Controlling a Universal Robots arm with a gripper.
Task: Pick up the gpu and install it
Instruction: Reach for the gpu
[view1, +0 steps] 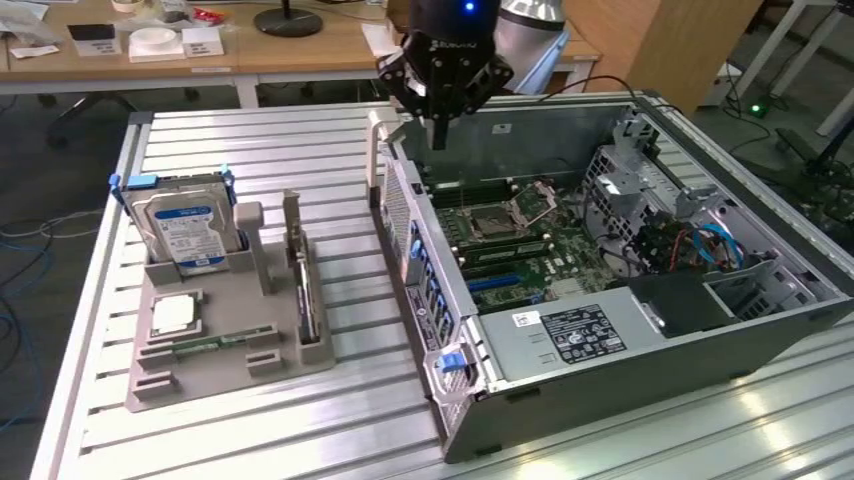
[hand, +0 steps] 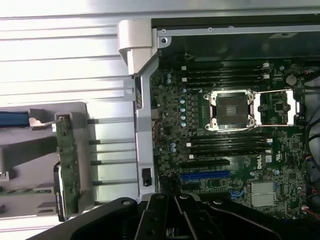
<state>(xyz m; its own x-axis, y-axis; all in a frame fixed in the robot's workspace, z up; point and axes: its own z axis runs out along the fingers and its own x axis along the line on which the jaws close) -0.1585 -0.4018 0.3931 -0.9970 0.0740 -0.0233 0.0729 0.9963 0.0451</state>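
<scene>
The gpu (view1: 306, 291) stands on edge in a slot of the grey parts holder (view1: 214, 375), at the exterior view's left. From the wrist view I see the gpu (hand: 67, 165) edge-on as a green strip with a silver end. My gripper (view1: 438, 138) hangs above the rear upper corner of the open computer case (view1: 747, 330), well away from the gpu. Its fingers look shut with nothing in them. The gripper (hand: 175, 201) also shows dark over the motherboard (hand: 225, 150), whose blue expansion slot (hand: 205, 176) is bare.
The holder also carries a hard drive (view1: 187, 232) with a blue-white label, a CPU chip (view1: 175, 315) and a memory stick (view1: 207, 345). Inside the case are the CPU socket (hand: 232, 110), a power supply (view1: 574, 335) and blue cables (view1: 707, 245). A slatted metal table (view1: 267, 150) lies beneath everything.
</scene>
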